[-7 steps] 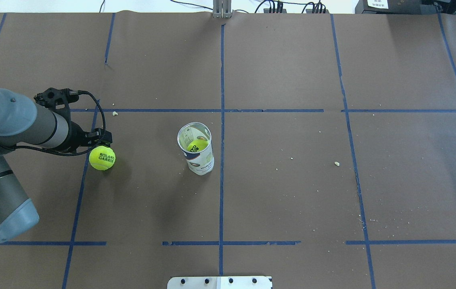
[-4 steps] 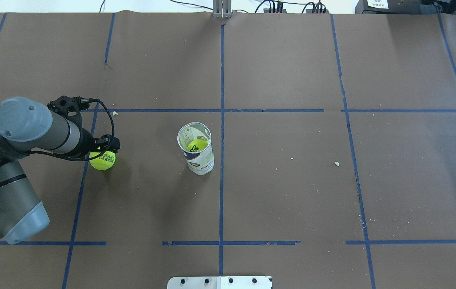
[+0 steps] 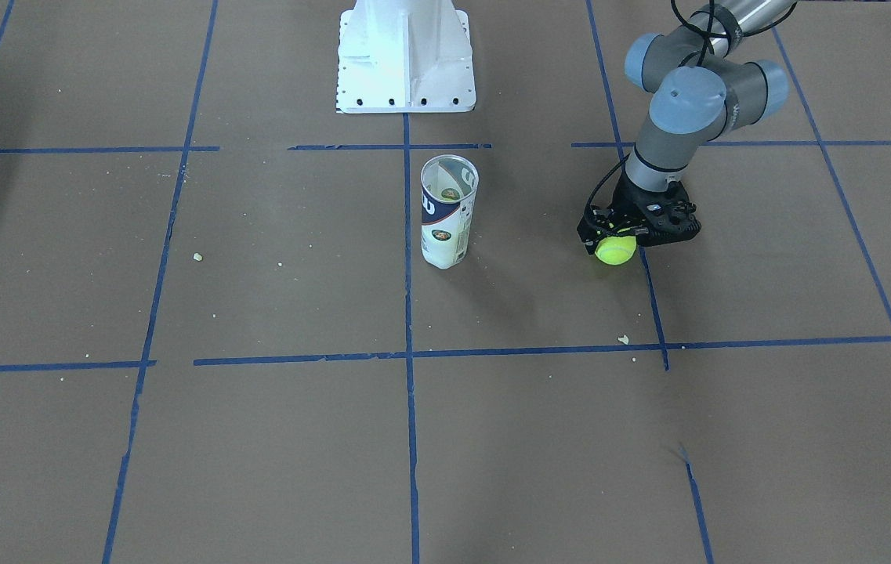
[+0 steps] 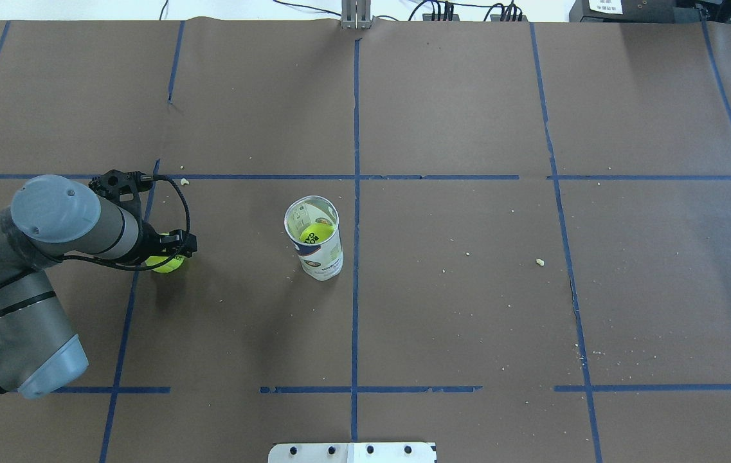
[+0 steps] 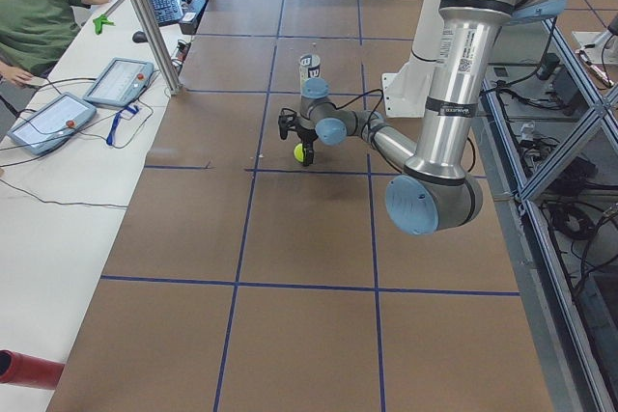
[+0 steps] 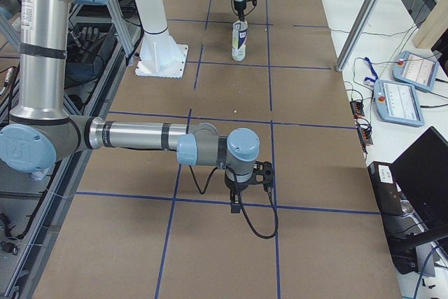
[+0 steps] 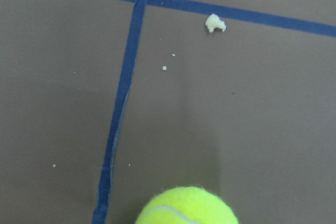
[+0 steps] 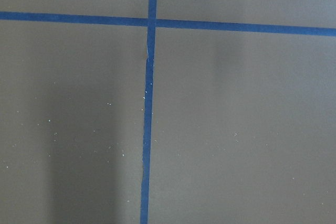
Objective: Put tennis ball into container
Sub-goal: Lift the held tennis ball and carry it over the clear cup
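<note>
The brown-papered table (image 4: 468, 321) is gridded with blue tape (image 4: 355, 308). On it are seen the upright container (image 4: 321, 254), a white pedestal base (image 3: 406, 55), scattered crumbs (image 4: 539, 262) and, apparently, the tennis ball (image 3: 615, 251).

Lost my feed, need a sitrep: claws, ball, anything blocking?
Left claw over tennis ball, grip unclear; right claw far off, state unclear. Ball on table. Container upright, open, another ball inside. No obstacle seen between.
</note>
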